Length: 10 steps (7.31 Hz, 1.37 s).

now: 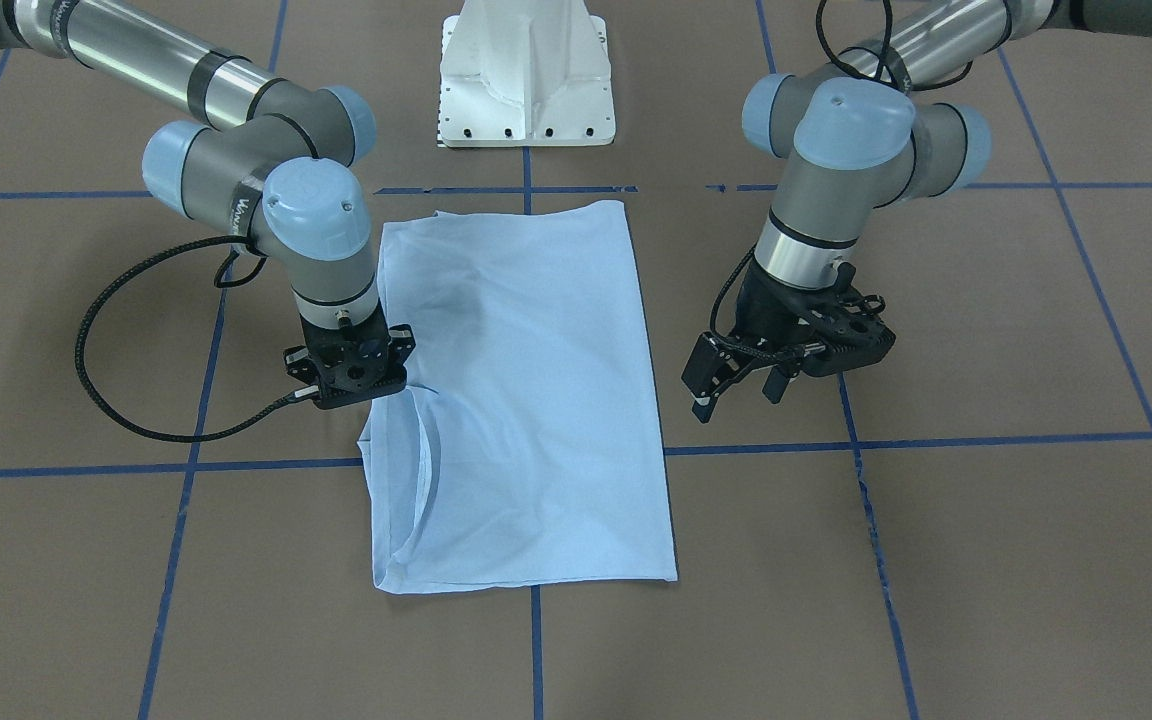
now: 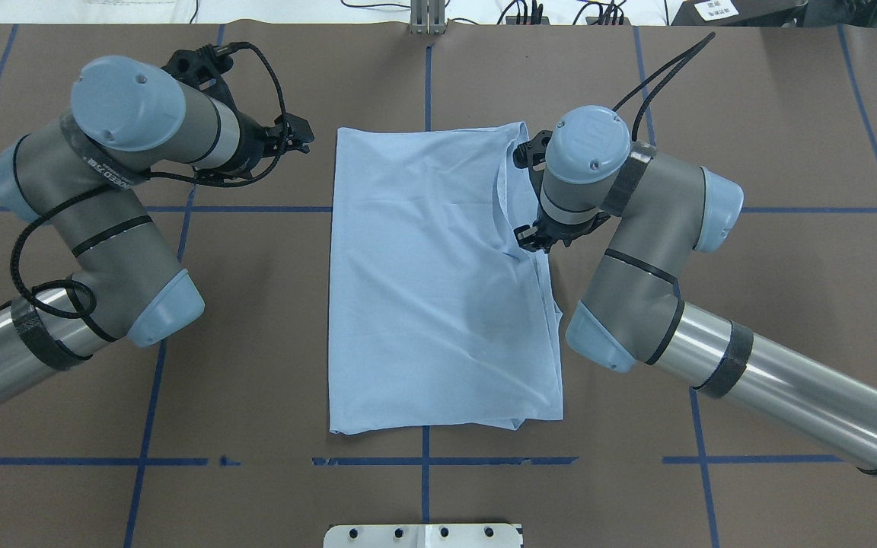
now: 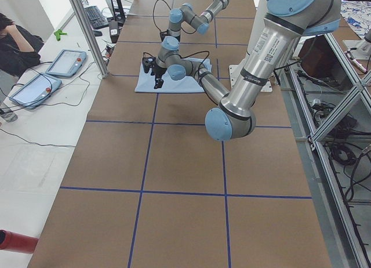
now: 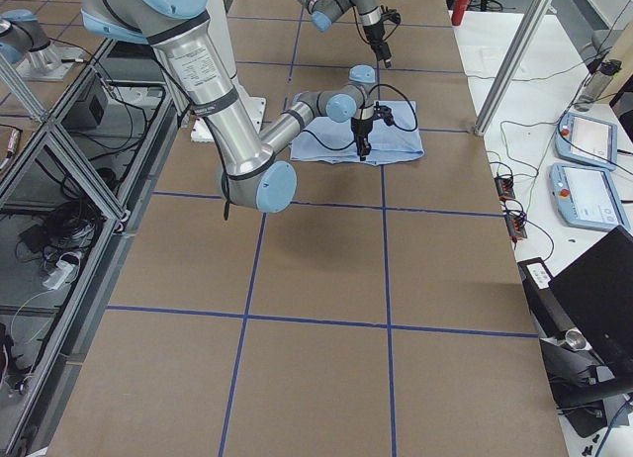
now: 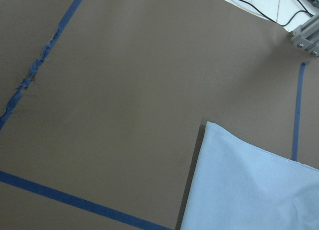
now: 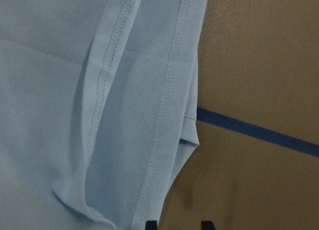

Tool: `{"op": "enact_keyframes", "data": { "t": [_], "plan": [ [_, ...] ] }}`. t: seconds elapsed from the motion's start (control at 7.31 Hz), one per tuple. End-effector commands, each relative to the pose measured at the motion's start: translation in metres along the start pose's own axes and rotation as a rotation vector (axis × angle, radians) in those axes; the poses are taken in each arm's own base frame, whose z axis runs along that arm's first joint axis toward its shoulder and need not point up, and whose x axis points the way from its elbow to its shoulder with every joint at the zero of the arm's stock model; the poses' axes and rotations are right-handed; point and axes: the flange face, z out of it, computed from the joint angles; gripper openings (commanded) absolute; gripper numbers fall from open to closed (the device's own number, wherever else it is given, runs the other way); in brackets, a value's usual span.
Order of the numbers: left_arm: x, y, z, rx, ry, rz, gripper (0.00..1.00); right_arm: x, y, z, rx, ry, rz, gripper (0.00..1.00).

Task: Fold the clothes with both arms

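T-shirt (image 1: 526,400) lies folded lengthwise on the table (image 1: 996,330). Right arm (image 1: 321,215) has its jaws spread low at the sleeve-side edge — lining up a pinch, I'd guess (jaws of the left arm (image 1: 836,170), spread too, hover alongside).

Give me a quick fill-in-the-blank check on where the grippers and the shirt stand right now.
1. The left gripper hangs over bare table, its jaws ___.
2. The T-shirt lies flat, folded into a long ___.
3. The right gripper is low at one long edge of the ___.
Missing words: open; rectangle; T-shirt.
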Motion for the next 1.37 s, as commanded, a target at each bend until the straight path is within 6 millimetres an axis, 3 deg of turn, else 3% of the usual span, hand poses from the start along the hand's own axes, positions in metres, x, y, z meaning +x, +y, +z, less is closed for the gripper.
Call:
{"op": "enact_keyframes", "data": {
  "t": [0.0,0.27,0.82,1.23],
  "plan": [
    [0.004,0.001,-0.005,-0.003,0.011,0.006,1.00,-0.017,-0.024,-0.025,0.040,-0.031,0.002,0.42],
    [0.010,0.003,-0.015,-0.002,0.035,0.013,1.00,-0.032,-0.043,-0.028,0.064,-0.056,0.006,0.46],
    [0.028,0.008,-0.053,0.018,0.142,0.041,1.00,-0.036,-0.059,-0.001,0.070,-0.069,0.006,0.45],
    [0.029,0.008,-0.055,0.019,0.146,0.042,1.00,-0.034,-0.065,0.016,0.054,-0.054,0.010,0.39]
  ]
}}
